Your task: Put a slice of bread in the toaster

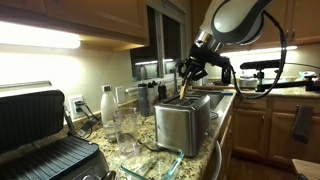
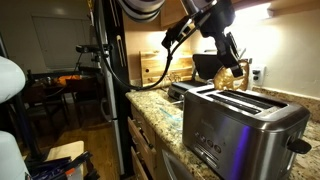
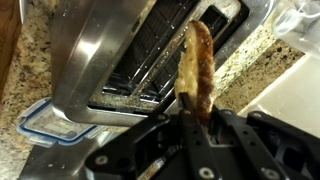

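Slice of bread point(image 3: 197, 60) held on edge, pinched at its upper end between the fingers of the gripper point(image 3: 190, 112), poised over the open slots of the toaster point(image 3: 100, 55); contact with it unclear. Beneath, speckled granite counter point(image 3: 30, 85), with a blue-rimmed clear lid point(image 3: 40, 125) beside the toaster. Farther along in an exterior view, black ribbed grill point(image 1: 40, 135).

No writing, brand, number or sign can be read in any of the views. In an exterior view the toaster point(image 2: 240, 130), at about 4 o'clock in the frame, turns its brushed steel side to the camera. Whatever may be printed there is too small and blurred to make out.
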